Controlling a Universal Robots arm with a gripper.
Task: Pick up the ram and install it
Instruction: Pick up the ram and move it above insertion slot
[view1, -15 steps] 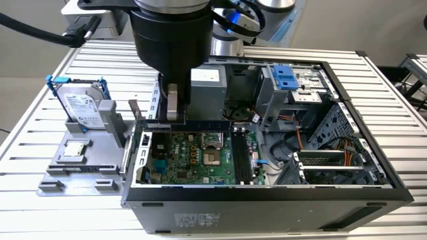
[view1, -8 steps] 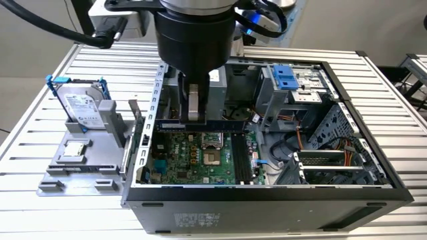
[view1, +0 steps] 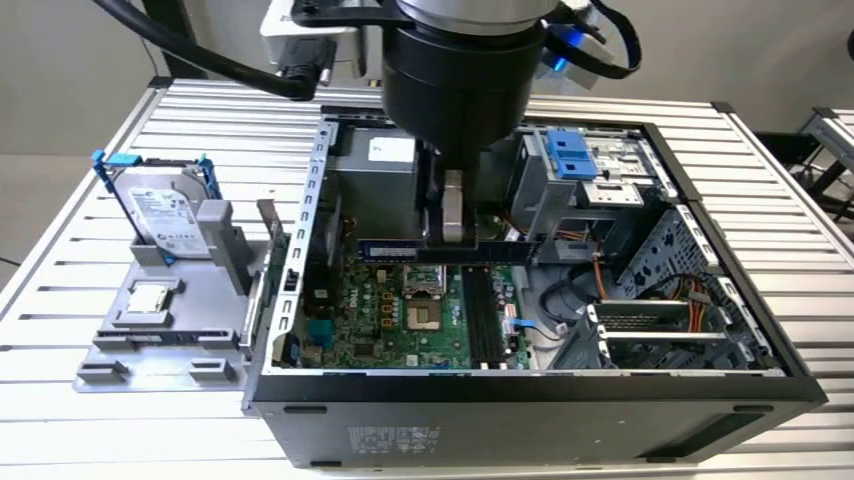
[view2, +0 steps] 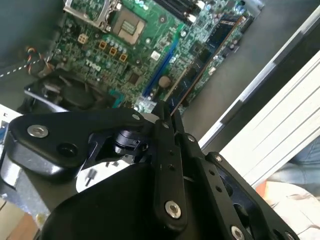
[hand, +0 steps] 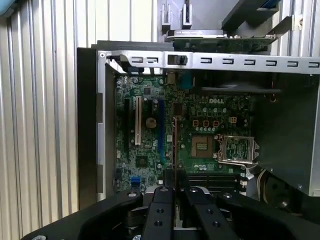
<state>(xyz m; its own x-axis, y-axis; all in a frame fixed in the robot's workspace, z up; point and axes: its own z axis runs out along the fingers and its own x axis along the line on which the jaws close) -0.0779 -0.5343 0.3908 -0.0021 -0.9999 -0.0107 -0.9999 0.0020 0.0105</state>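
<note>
Gripper is clamped on the ram, fingers pinching it around mid-length. The stick is level and on its long edge, running from the exterior view's left to its right.

It hangs above the open computer case, over the middle of the motherboard and on the near side of the processor socket. It's not seated. The black slots sit just to the exterior view's right of the socket and run near-to-far, so the stick is crosswise to them. It's well up off the board.

In the first wrist view the ram shows edge-on, a thin line sticking out from between the fingertips over the green board. In the second wrist view it angles away from the gripper across the board.

Outside the case, on the exterior view's left, a grey tray sits on the slatted metal table. A hard drive in a blue-handled frame stands upright in it. A small square processor chip lies flat in front of the drive.
</note>
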